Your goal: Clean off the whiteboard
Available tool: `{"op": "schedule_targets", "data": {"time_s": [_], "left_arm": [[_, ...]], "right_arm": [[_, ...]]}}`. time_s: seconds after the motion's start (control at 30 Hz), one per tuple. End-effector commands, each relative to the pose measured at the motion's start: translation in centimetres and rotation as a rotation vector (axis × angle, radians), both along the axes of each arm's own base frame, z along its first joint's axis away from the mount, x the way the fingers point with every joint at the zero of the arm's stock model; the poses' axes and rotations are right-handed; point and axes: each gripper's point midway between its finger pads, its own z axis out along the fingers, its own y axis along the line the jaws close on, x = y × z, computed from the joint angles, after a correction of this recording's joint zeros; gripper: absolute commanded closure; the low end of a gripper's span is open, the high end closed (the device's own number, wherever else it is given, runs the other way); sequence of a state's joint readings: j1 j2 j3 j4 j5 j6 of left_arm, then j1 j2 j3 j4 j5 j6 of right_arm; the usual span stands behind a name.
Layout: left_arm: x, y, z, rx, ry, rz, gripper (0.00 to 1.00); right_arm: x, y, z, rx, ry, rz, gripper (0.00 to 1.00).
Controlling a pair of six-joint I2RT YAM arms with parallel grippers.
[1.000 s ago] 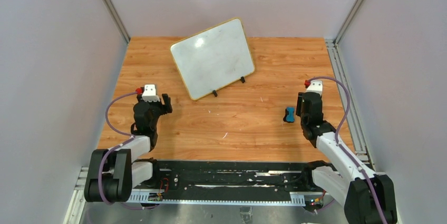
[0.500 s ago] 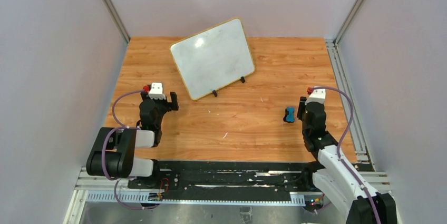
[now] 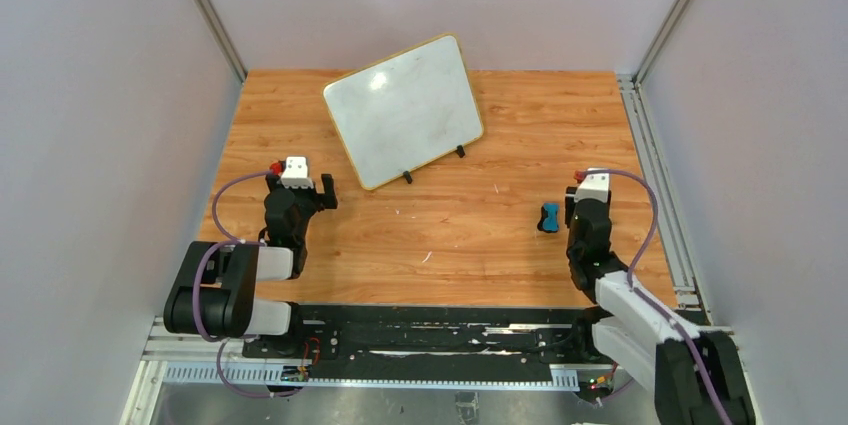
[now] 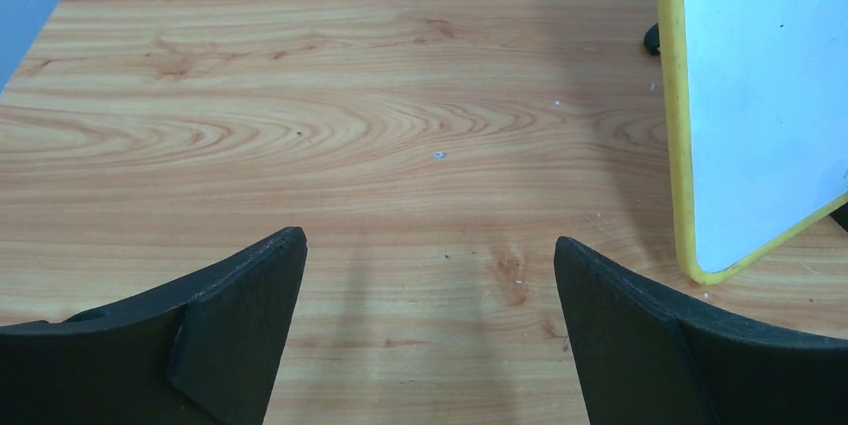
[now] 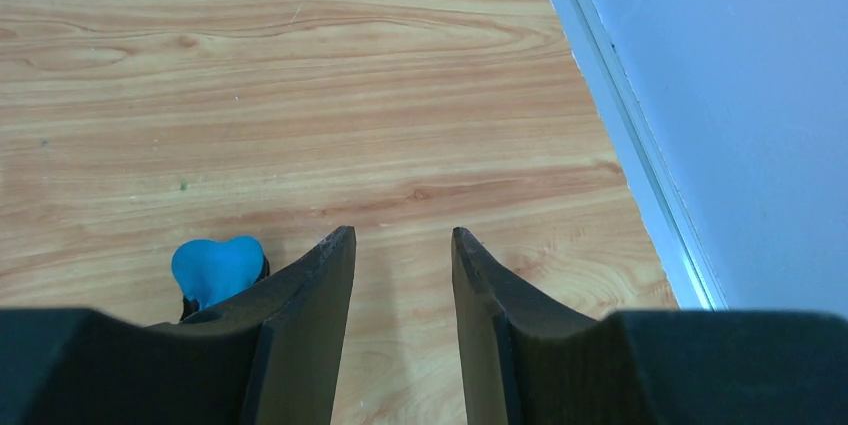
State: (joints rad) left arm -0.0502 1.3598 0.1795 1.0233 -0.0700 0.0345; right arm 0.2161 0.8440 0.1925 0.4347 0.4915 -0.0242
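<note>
The whiteboard (image 3: 404, 112) sits at the far middle of the wood-grain desk (image 3: 470, 245), turned askew to its edges. It is a glossy white panel with rounded corners, a thin yellow frame and two small black feet on its near edge. A glare spot and faint grey smears mark its face. The left tool (image 4: 430, 250) hangs just off the board's near-left corner, matte black jaws spread wide and empty. The right tool (image 5: 400, 240) has its jaws slightly parted on nothing, with the small blue eraser (image 5: 217, 267) just outside its left finger.
</note>
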Motion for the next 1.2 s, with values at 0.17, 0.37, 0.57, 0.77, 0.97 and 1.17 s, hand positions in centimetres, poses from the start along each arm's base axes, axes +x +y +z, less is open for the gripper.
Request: {"op": "schedule_targets", "data": {"time_s": [0.17,0.37,0.57,0.77,0.97,1.17], "left_arm": [[0.8,0.1,1.6,0.009,-0.053,0.008,0.02],[0.8,0.1,1.6,0.009,-0.053,0.009,0.02],[0.8,0.1,1.5,0.009,-0.052,0.007,0.02],[0.8,0.1,1.5,0.009,-0.052,0.009,0.02],[0.7,0.1,1.5,0.009,-0.052,0.009,0.02],[0.8,0.1,1.6,0.010,-0.053,0.009,0.02]], "right_arm": [[6.1,0.3,-0.4,-0.137,0.029,-0.004,0.60],[6.4,0.8,-2.3,-0.094,0.057,0.075,0.62],[6.5,0.2,-2.5,-0.058,0.042,0.056,0.61],[6.5,0.5,-3.2,0.018,-0.039,0.166,0.61],[6.4,0.6,-3.2,0.015,-0.042,0.169,0.30],[6.4,0.5,-3.4,0.025,-0.011,0.164,0.28]]}}
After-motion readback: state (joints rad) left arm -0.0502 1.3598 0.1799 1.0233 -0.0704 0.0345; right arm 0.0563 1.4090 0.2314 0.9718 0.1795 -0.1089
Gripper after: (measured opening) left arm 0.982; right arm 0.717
